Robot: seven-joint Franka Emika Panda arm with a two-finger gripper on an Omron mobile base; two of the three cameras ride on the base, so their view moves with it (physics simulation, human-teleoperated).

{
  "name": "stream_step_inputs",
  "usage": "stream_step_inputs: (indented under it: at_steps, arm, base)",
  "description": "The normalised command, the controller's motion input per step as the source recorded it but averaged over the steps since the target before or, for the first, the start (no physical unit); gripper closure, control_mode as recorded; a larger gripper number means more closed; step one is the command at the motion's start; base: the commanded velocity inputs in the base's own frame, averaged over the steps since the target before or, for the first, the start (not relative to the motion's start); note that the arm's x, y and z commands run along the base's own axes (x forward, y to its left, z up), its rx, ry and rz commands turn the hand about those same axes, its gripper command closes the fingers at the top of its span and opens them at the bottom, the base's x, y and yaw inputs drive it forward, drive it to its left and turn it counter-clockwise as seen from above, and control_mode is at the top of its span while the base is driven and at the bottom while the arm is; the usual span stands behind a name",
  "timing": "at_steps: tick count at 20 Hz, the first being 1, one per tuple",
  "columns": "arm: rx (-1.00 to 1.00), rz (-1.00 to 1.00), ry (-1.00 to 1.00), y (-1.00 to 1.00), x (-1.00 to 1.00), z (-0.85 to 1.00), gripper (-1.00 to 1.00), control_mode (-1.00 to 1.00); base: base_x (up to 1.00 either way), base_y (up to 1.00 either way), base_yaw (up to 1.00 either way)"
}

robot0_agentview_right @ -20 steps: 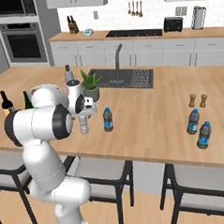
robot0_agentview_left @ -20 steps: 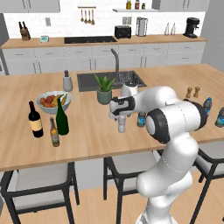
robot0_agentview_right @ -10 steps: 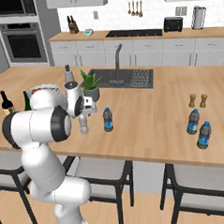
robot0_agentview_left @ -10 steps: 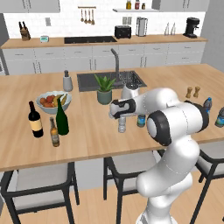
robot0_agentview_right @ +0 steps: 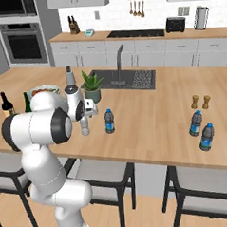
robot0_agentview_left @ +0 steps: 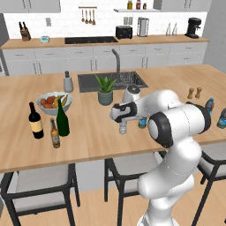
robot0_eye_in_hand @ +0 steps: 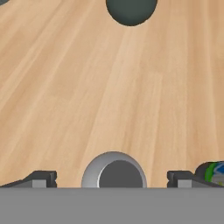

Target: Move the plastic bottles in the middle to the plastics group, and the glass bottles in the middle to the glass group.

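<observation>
The clear bottle (robot0_eye_in_hand: 114,169) stands upright between the 2 fingers (robot0_eye_in_hand: 40,178), seen from above in the hand view; the jaws are spread wide and touch nothing. In the base views the gripper (robot0_agentview_left: 123,120) hangs right over this bottle (robot0_agentview_left: 123,128) on the wooden counter (robot0_agentview_left: 88,137). Just beside 1 finger, on the outer side, sits the blue-label bottle (robot0_agentview_right: 109,121), its base and label edge peeping in at the hand view's corner (robot0_eye_in_hand: 213,171).

A bowl (robot0_agentview_left: 54,102) well off to the gripper's left holds fruit, orange and yellow pieces among them. A pot (robot0_agentview_left: 105,97) just beyond the fingers holds a green plant.

Counted: 2 small bottles at the fingers; 2 more blue-label bottles (robot0_agentview_right: 201,130) far to the right; 2 small shakers (robot0_agentview_right: 201,102) behind those; 3 bottles near the bowl, namely 1 green bottle (robot0_agentview_left: 62,118), 1 wine bottle (robot0_agentview_left: 35,122) with a cream label, and 1 brown bottle (robot0_agentview_left: 54,134).

No writing on any label is legible.
</observation>
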Motion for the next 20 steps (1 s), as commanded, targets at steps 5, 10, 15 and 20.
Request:
stream_step_inputs:
  at_steps: [5,10,15,20]
  arm:
    - [0.00,0.00,0.00,0.00,0.00,0.00,1.00,-1.00]
    - [0.00,0.00,0.01,0.00,0.00,0.00,1.00,-1.00]
    - [0.00,0.00,0.00,0.00,-0.01,0.00,1.00,-1.00]
    - [0.00,-0.04,0.00,-0.07,-0.28,0.39,1.00,-1.00]
  base:
    - [0.00,0.00,0.00]
    - [0.00,0.00,0.00]
    - [0.00,0.00,0.00]
    - [0.00,0.00,0.00]
